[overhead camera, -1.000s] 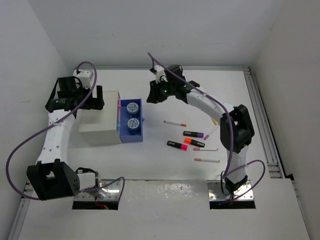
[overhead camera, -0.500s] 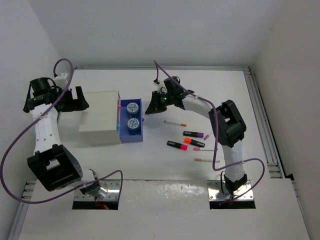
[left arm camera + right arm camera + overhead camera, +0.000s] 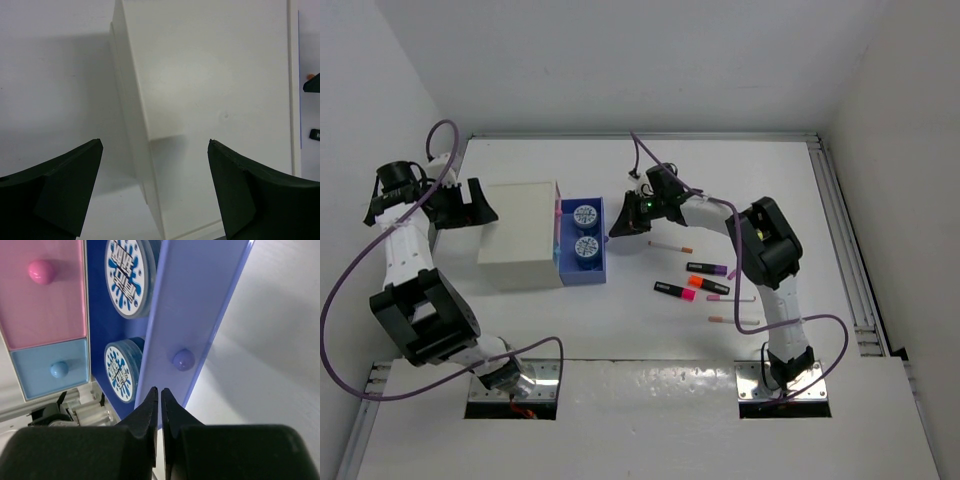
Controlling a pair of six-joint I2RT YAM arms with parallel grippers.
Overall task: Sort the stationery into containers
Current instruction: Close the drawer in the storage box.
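The white cabinet [image 3: 520,235] has its dark blue drawer [image 3: 599,262] pulled out, with two round blue pieces [image 3: 584,214] [image 3: 585,247] inside. My right gripper [image 3: 615,231] is shut and empty, its tips [image 3: 160,390] just in front of the drawer's lilac front, below the knob [image 3: 183,360]. A pink drawer [image 3: 50,300] and a light blue drawer [image 3: 50,367] stay closed. My left gripper [image 3: 480,207] is open at the cabinet's left side, with the cabinet's edge [image 3: 145,150] between its fingers [image 3: 250,185]. Pens [image 3: 670,246] and highlighters [image 3: 707,268] lie on the table.
More stationery lies right of the drawer: a pink-capped highlighter [image 3: 675,291], an orange-capped one [image 3: 708,285], and thin pens [image 3: 732,298] [image 3: 733,321]. A metal rail [image 3: 845,240] runs along the table's right side. White walls close in on the left, back and right.
My right gripper has closed and dropped down to the drawer's front. My left arm has swung out left and now faces the cabinet's left side.
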